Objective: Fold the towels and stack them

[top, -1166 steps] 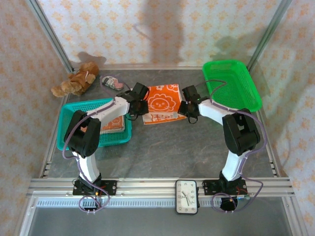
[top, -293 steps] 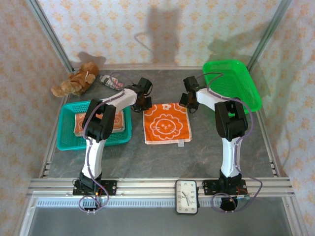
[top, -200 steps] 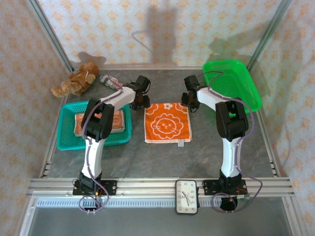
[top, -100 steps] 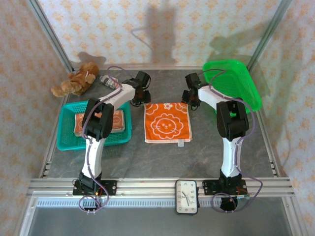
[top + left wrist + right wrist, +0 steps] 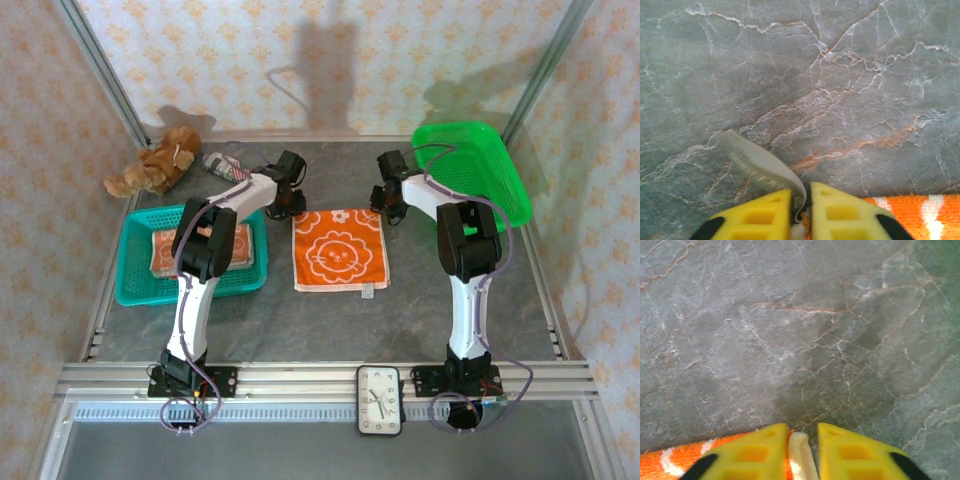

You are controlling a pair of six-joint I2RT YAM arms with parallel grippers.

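Now orange towel (image 5: pixel 340 250) lies flat mid-desk (image 5: pixel 330 320), lion print up. Left gripper (image 5: pixel 801 192) is clamped on its far-left corner beside the white tag (image 5: pixel 755 167), right gripper (image 5: pixel 802 432) clamped on the far-right cream hem. Another folded towel (image 5: pixel 160 255) sits in the teal basket (image 5: pixel 135 290)

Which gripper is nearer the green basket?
Right. The right gripper is at the far right corner of the orange towel, beside the green basket; the left gripper is at the far left corner, across the towel.
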